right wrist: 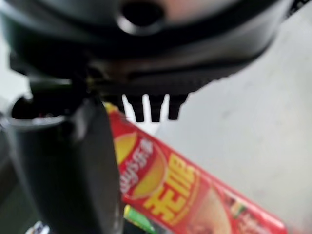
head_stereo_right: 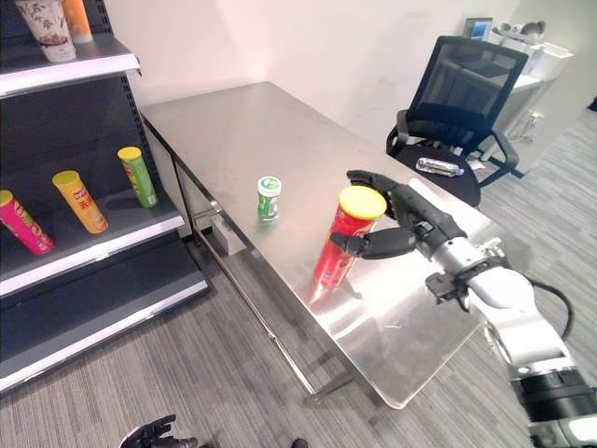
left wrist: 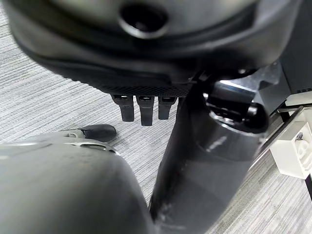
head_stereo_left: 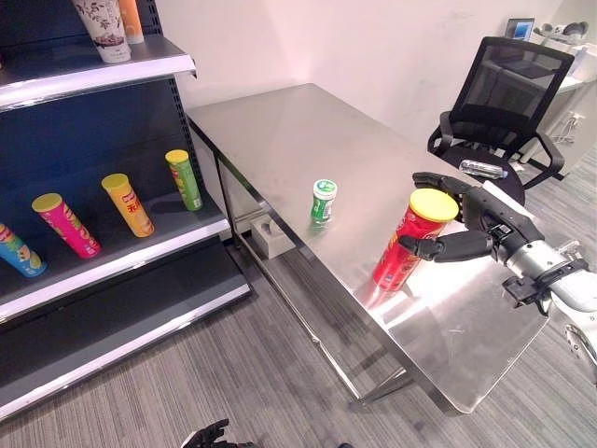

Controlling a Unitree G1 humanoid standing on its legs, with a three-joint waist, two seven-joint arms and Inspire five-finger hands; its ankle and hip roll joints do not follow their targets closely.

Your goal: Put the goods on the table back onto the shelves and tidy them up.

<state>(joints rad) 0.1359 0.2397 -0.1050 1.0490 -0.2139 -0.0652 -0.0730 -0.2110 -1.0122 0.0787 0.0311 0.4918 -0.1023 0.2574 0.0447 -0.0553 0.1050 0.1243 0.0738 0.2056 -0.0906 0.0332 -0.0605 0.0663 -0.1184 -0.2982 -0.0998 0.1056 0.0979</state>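
A red chip can (head_stereo_left: 403, 250) with a yellow lid stands on the steel table (head_stereo_left: 280, 131), near its front right part. My right hand (head_stereo_left: 485, 229) is open around it: the thumb (head_stereo_left: 438, 247) is at the near side and the fingers (head_stereo_left: 438, 180) reach behind the lid. The right wrist view shows the can (right wrist: 175, 190) between thumb and fingers. A small green can (head_stereo_left: 324, 200) stands alone mid-table, left of the red one. My left hand (head_stereo_left: 210, 436) hangs low over the floor with relaxed fingers, holding nothing.
The dark shelf unit (head_stereo_left: 112, 261) at left holds green (head_stereo_left: 185, 179), orange (head_stereo_left: 128, 204), pink (head_stereo_left: 65, 224) and blue (head_stereo_left: 19, 250) cans leaning on its middle shelf. Cups (head_stereo_left: 103, 28) stand on the top shelf. A black office chair (head_stereo_left: 504, 93) sits behind the table. A white box (head_stereo_left: 270, 235) lies beneath the table.
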